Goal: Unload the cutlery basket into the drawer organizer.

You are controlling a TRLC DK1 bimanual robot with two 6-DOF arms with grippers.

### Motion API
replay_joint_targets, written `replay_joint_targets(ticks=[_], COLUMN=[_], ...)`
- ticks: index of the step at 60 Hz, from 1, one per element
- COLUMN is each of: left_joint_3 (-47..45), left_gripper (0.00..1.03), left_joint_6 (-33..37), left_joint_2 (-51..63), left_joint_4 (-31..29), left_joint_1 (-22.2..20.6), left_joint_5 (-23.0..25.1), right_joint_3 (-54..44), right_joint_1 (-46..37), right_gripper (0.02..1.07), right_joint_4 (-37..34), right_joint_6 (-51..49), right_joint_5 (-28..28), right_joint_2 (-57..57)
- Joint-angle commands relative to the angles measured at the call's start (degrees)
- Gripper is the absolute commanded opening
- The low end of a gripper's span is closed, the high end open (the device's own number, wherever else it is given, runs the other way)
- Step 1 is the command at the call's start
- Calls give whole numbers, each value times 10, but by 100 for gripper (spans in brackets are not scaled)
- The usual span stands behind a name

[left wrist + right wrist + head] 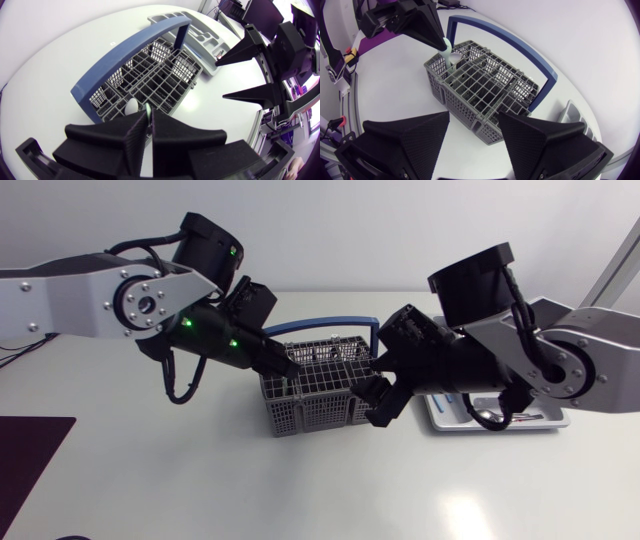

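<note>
**A:** Left end effector (pixel 149 119)?
**B:** Pinching a pale utensil (pixel 448 53); its lower end sits in a corner of the cutlery basket (pixel 310 395).
**A:** Right end effector (pixel 473 117)?
**B:** Spread wide, holding nothing, just beside the basket's right end.
**A:** Surroundings?
**B:** Basket centre frame on the white worktop (pixel 250 490), blue handle upright. Drawer organizer (pixel 445 422) centre right, partly under the right arm.

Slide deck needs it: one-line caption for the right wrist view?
Left gripper shut on a pale utensil in the cutlery basket; right gripper open, facing the basket.
</note>
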Motion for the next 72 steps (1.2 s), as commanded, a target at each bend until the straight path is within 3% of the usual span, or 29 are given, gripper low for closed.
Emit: replay_joint_targets(ticks=[1,57,68,72], left_joint_3=[12,29,18,15], left_gripper=[20,20,20,20], left_joint_6=[-10,-22,24,45], left_joint_2=[-21,-137,-140,-140], left_joint_4=[-5,-52,-53,-53], left_joint_1=[-2,-34,-10,-5], left_joint_5=[-3,22,134,146], right_joint_3=[-8,0,-10,-14], right_joint_1=[6,17,-1,-7], right_gripper=[74,74,74,74], right_joint_4=[10,9,13,13], right_joint_6=[13,3,-14,-22], right_joint_5=[4,1,-59,-79], right_joint_2=[10,-14,-38,-45])
